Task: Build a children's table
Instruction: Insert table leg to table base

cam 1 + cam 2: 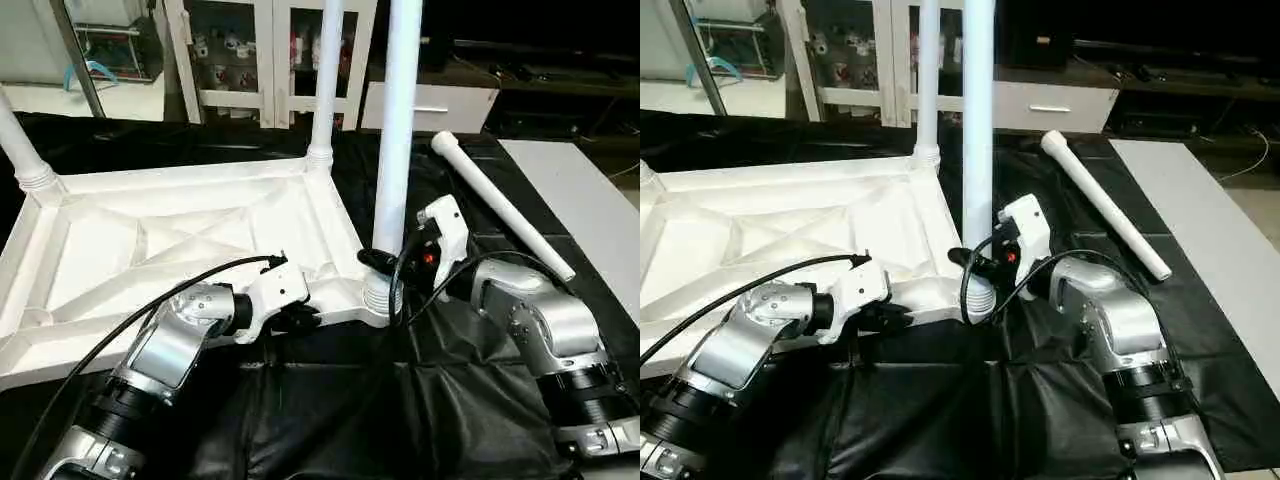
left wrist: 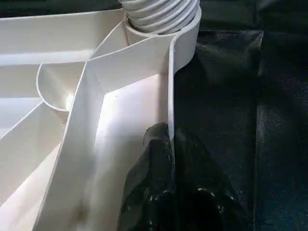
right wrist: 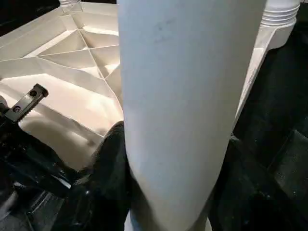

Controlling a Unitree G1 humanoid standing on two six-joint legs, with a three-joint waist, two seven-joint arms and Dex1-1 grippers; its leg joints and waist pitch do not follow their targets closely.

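The table top [image 1: 150,240] lies underside up on the black cloth [image 1: 330,420], and I count places from it. At its far left corner one leg [image 1: 18,145] stands seated. My left gripper [image 1: 292,318] is pinched shut on the top's near rim. Another leg [image 1: 326,80] stands at the far right corner. My right gripper [image 1: 385,262] is closed round the near right corner's leg [image 1: 396,140], half-wide. The fourth leg [image 1: 500,205] lies loose right of the top, so I judge one socket remains.

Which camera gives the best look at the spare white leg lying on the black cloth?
The left eye view: the loose leg lies there whole, beside the upturned table top. The right eye view shows it likewise.
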